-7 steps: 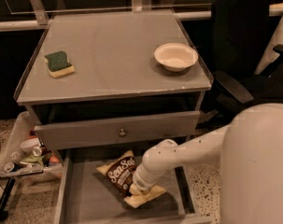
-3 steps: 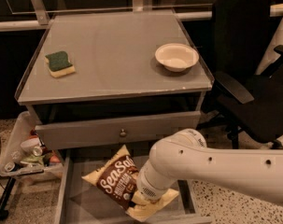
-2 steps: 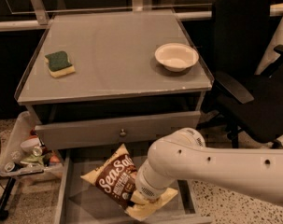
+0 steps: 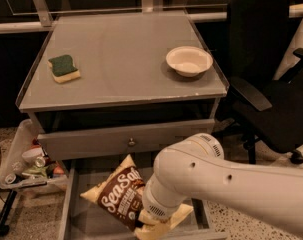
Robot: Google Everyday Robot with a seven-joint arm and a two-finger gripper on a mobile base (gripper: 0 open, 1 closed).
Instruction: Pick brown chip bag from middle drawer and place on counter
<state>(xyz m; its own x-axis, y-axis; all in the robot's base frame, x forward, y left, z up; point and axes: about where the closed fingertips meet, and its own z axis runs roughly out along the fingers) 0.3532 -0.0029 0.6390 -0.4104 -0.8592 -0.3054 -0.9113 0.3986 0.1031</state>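
The brown chip bag [image 4: 118,196], dark brown with pale yellow ends and white "Sea Salt" script, is held tilted above the floor of the open middle drawer [image 4: 83,221]. My gripper [image 4: 148,218] is at the bag's lower right end, mostly hidden behind my white wrist, and is shut on the bag. My bulky white arm reaches in from the lower right. The grey counter [image 4: 121,54] lies above and behind, with no bag on it.
A green-and-yellow sponge [image 4: 64,68] lies on the counter's left, a white bowl [image 4: 189,60] on its right. The closed upper drawer front with a knob [image 4: 131,142] overhangs the open drawer. A black office chair [image 4: 271,84] stands right; a cluttered tray [image 4: 26,166] stands left.
The bag has come up off the drawer floor and now stands tilted, higher and further left. My arm has swung closer to the camera and covers more of the drawer's right side.
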